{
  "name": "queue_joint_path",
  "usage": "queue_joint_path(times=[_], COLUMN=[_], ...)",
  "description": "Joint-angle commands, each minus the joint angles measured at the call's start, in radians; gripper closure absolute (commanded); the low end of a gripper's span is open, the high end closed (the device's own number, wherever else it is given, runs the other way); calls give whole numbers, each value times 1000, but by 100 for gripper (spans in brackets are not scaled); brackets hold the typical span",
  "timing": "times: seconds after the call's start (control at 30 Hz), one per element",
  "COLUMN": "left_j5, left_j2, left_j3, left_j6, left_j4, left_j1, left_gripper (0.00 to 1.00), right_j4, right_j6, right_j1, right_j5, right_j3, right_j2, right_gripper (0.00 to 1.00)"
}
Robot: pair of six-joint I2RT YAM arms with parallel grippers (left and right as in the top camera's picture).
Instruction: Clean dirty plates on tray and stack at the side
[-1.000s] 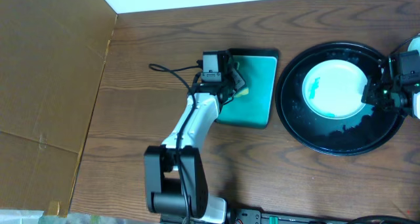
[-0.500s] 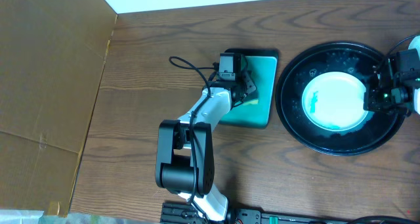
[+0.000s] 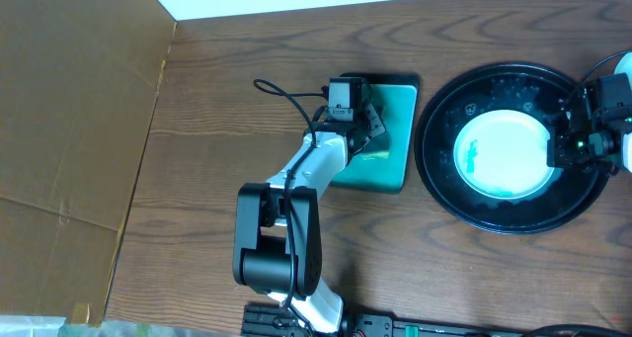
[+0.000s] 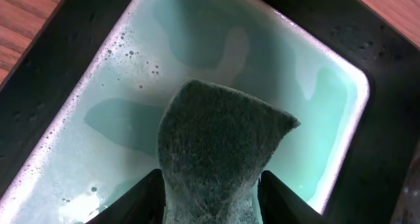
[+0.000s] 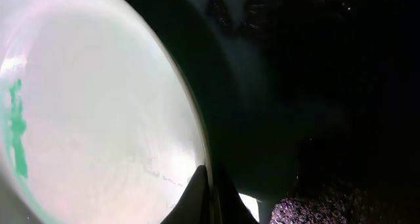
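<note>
Both grippers are closed on something: the left gripper (image 3: 367, 131) pinches a sponge over the soapy dish, and the right gripper (image 3: 565, 145) has its two fingertips brought together on the right rim of the plate inside the tray. Largest in the overhead view is the dark wooden table (image 3: 227, 70), with a sheet of brown cardboard (image 3: 69, 110) covering its left part. On the right side of the table sits the round black tray (image 3: 464, 207), its wet floor beaded with drops. Just beside it, to the left, lies the teal rectangular dish (image 3: 400, 129), whose shallow water shows foam along the edges in the left wrist view. One pale mint plate (image 3: 504, 149) rests in the middle of the tray; whether it lies flat or is tipped up at the gripped edge cannot be told. The sponge (image 4: 216, 145), dark green and coarse on the face that shows, hangs clear above the dish water between the fingers. A small teal smear (image 3: 471, 157) marks the plate near its left rim.
</note>
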Motion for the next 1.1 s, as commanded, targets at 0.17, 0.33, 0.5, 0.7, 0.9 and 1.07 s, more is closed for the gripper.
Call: queue_joint_path(times=[0.17, 0.33, 0.5, 0.7, 0.9, 1.07], left_j5=[6, -69, -92, -91, -92, -92], left_j2=[31, 65, 81, 82, 69, -40], left_j3=[2, 2, 2, 2, 3, 3], left_j6=[21, 21, 21, 21, 20, 21], left_j4=[33, 30, 26, 11, 26, 23], left_j1=[-36, -37, -37, -37, -37, -37], left_gripper=[52, 44, 42, 59, 93, 93], right_j4=[13, 13, 13, 14, 14, 14], right_j6=[-28, -28, -28, -28, -28, -28], right_j1=[11, 11, 11, 11, 11, 11], right_j5=[7, 7, 7, 7, 8, 8], right_j3=[11, 11, 11, 11, 11, 11], right_j2=[-2, -2, -2, -2, -2, -2], right_gripper=[99, 99, 99, 99, 99, 99])
